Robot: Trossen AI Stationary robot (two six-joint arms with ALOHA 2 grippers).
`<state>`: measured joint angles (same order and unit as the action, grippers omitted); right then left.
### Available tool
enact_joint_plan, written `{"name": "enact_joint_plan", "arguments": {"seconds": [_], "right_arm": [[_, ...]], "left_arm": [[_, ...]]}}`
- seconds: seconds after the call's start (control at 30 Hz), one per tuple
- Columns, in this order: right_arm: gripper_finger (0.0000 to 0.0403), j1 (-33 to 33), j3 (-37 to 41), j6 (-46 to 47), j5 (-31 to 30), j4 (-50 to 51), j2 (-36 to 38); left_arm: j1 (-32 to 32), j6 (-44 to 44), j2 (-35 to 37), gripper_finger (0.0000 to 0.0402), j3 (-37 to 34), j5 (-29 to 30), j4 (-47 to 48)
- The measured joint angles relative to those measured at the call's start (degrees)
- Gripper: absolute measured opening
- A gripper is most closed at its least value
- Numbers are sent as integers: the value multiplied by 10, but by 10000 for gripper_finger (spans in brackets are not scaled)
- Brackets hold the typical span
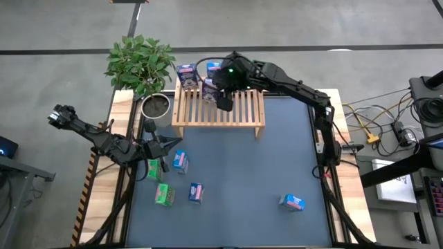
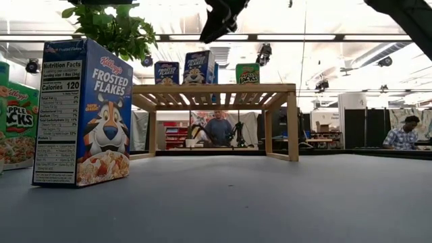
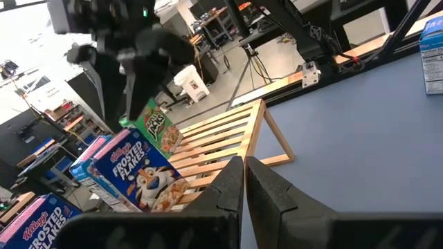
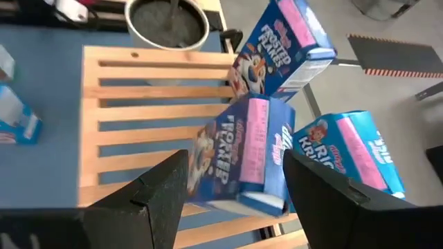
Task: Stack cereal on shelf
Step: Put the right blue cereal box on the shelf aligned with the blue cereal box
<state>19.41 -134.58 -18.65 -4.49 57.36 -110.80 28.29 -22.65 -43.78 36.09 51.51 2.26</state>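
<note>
Below the right gripper (image 4: 235, 187), the shelf (image 4: 138, 111) is pale, matt bare wood. The cereal boxes (image 4: 242, 155) are glossy printed cardboard. The table (image 1: 277, 159) looks smooth and matt.

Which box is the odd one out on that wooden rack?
Find the wooden rack at the table's far side, by the potted plant. Several cereal boxes stand on its slats. The green Apple Jacks box is the only green one there; the others are blue.

Potted green plant (image 1: 140, 62) stands at the table's (image 1: 242, 187) far left corner in its grey pot (image 1: 155, 106). Two seated people (image 2: 218, 129) (image 2: 403, 133) visible in the room beyond. Yellow cable plug (image 1: 373, 137) lies on the floor.
</note>
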Motion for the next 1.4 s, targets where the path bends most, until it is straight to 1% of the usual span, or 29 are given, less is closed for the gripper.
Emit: {"name": "enact_joint_plan", "arguments": {"seconds": [0.13, 0.27, 0.37, 0.43, 0.6, 0.67, 0.8, 1.13, 1.4], "right_arm": [[222, -5, 0, 8, 0, 28, 29], [197, -6, 0, 24, 0, 73, 46], [161, -5, 2, 34, 0, 101, 43], [129, -5, 12, 41, 0, 100, 39], [41, 4, 71, 55, -15, 56, 24], [18, 9, 95, 53, -26, 27, 19], [13, 12, 133, 45, -32, -26, 19], [9, 14, 162, 4, -36, -141, 19], [9, 14, 177, -7, -36, -176, 19]], "left_arm": [[0, 0, 0, 0, 0, 0, 0], [0, 0, 0, 0, 0, 0, -1], [0, -2, 0, 0, 0, 0, -1], [0, -3, 0, 0, 0, 0, 0], [0, -3, -1, 0, 0, 0, 0], [0, -4, -1, 0, 0, 0, 0], [0, -4, -1, 0, 0, 0, 0], [0, -4, -1, 0, 0, 0, 0], [0, -4, -1, 0, 0, 0, 0]]}}
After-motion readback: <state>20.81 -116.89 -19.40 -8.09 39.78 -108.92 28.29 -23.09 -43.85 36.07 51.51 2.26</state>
